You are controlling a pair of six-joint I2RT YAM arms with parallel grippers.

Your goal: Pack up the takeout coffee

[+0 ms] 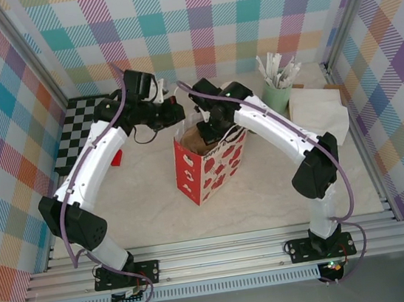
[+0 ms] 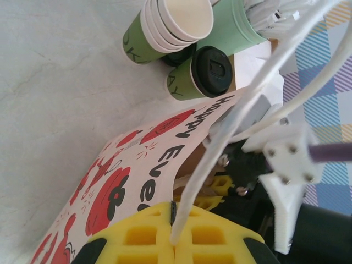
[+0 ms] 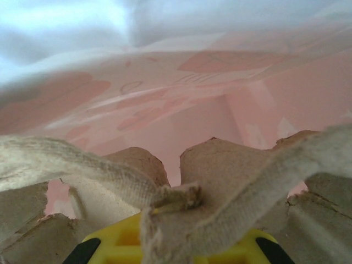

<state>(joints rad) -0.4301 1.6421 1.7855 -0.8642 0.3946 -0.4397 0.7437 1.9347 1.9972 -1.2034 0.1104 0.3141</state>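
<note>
The pale marbled surface (image 1: 141,196) carries a red-and-white printed paper gift bag (image 1: 208,169) standing upright near its middle, its mouth open upward. Inside the bag sits a brown moulded-cardboard cup carrier (image 3: 220,165), seen from the right wrist against the pink-lit bag wall. Toward the far right corner of the surface is a pale mint tumbler of white wrapped sticks (image 1: 278,95). In the left wrist view, a nested stack of lidless green paper cups with cream insides (image 2: 165,30) stands just beside the tumbler. The takeout coffee, a small green paper cup with a round black plastic lid (image 2: 201,74), stands on the surface outside the bag. It is just past the bag's rim and close against the stack. The left tool (image 2: 174,220) has its yellow fingers pressed together on a white cord handle (image 2: 203,165) of the bag. The right tool (image 3: 170,242) reaches down into the bag mouth, its fingers closed on a pale woven cord (image 3: 231,214) that crosses in front of the carrier.
</note>
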